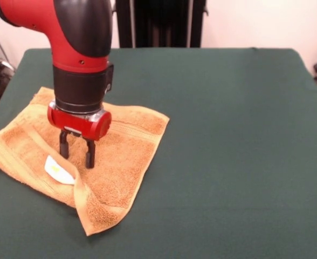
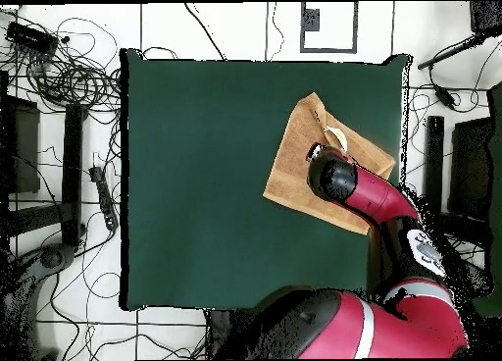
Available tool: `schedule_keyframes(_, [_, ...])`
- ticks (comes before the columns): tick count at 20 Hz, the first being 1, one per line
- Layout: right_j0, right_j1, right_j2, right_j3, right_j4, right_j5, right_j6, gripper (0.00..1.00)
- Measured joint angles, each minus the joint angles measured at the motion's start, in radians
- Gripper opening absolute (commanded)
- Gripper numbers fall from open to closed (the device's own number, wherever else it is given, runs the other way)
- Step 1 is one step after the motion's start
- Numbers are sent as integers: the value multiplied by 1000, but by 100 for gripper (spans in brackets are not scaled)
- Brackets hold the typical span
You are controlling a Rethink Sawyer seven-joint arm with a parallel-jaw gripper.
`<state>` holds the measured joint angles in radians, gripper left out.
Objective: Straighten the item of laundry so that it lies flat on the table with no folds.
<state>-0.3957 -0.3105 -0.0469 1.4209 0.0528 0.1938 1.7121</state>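
Note:
The orange-tan terry towel (image 1: 115, 156) lies on the left part of the dark green table (image 1: 228, 135) in the front view. Its near corner is folded over along the front-left edge, and the small white label (image 1: 59, 171) shows beside that fold. My gripper (image 1: 77, 153) points straight down over the towel's middle, its two black fingers (image 1: 90, 154) fully open with nothing between them, tips at or just above the cloth. In the overhead view the towel (image 2: 294, 166) lies near the table's (image 2: 196, 180) right edge, and the arm hides the gripper.
The red and black arm (image 1: 80, 54) comes down from the top left in the front view. Cables and stands (image 2: 59, 102) lie on the floor round the table in the overhead view. Bare green tabletop stretches away from the towel.

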Motion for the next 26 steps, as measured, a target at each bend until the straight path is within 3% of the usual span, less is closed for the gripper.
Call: schedule_keyframes(26, [-80, 12, 54, -79, -73, 90, 0, 100])
